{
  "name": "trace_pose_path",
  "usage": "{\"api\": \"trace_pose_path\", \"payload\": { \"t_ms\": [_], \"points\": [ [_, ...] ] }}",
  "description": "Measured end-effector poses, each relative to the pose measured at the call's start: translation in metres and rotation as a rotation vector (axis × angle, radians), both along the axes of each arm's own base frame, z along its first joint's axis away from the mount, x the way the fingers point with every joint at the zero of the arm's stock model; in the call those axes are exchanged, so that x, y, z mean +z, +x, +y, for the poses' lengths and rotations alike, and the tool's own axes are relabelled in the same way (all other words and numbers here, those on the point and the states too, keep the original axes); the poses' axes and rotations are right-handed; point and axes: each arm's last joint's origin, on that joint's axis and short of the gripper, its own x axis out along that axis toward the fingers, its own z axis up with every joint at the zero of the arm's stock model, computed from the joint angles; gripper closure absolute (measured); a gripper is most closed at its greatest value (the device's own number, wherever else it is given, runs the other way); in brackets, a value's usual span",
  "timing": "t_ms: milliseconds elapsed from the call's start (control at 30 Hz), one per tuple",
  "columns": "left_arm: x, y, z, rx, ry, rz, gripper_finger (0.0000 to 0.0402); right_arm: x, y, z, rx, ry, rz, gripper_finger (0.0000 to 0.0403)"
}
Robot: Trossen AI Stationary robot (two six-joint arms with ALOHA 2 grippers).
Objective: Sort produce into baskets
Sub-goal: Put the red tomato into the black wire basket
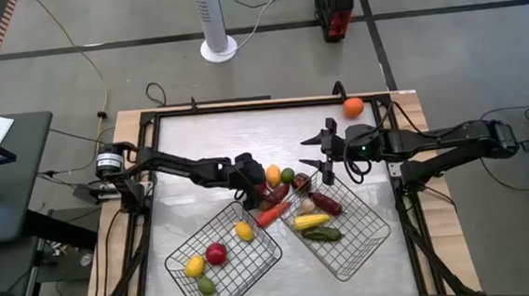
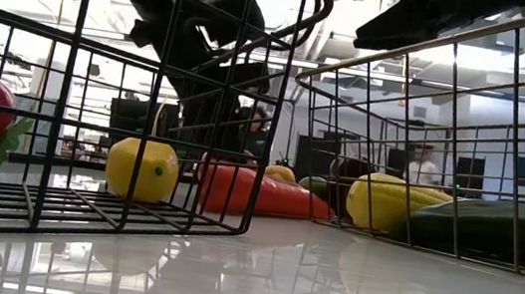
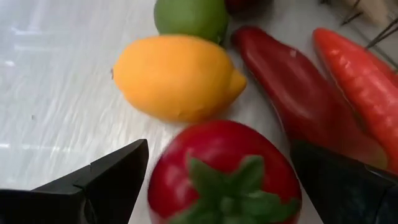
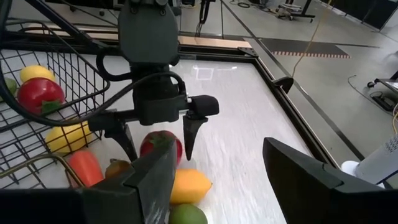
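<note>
Two wire baskets are set side by side on the bench (image 1: 245,131), both turned at an angle. In the left basket (image 1: 265,256) four pieces are held: a yellow lemon (image 1: 194,266) and a green piece (image 1: 206,285) toward its near corner, a red tomato (image 1: 216,254) beside them, and a second yellow piece (image 1: 244,231) closer to the far rim. In the right basket (image 1: 369,243) a yellow corn (image 1: 311,221) is laid over a dark green cucumber (image 1: 324,234), with a dark red piece (image 1: 325,202) behind them.

Between the baskets' far ends a loose cluster of produce is left on the bench: an orange-yellow lemon (image 3: 177,76), a green lime (image 3: 190,17), a long red pepper (image 3: 298,102) and an orange carrot (image 3: 360,81) lying alongside it. An orange (image 1: 353,107) is seen well apart, near the bench's far right corner.

The left gripper (image 4: 155,140) is lowered over this cluster, its jaws spread wide on either side of a second red tomato (image 3: 224,174); whether the fingers touch it cannot be told. The right gripper (image 1: 325,153) is held above the bench just beyond the right basket, its jaws spread wide and empty.
</note>
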Motion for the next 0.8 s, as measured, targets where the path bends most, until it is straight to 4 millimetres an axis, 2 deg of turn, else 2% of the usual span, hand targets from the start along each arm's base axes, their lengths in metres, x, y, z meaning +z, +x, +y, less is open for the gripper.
{"api": "trace_pose_path", "payload": {
  "t_ms": [467, 800],
  "points": [
    [-0.012, -0.010, 0.001, 0.032, 0.011, 0.044, 0.0023, -0.001, 0.000, -0.001, 0.000, -0.007, 0.013, 0.0135],
    [-0.012, -0.010, 0.002, 0.046, 0.018, 0.040, 0.0092, -0.001, 0.000, -0.001, 0.000, -0.008, 0.012, 0.0135]
  ]
}}
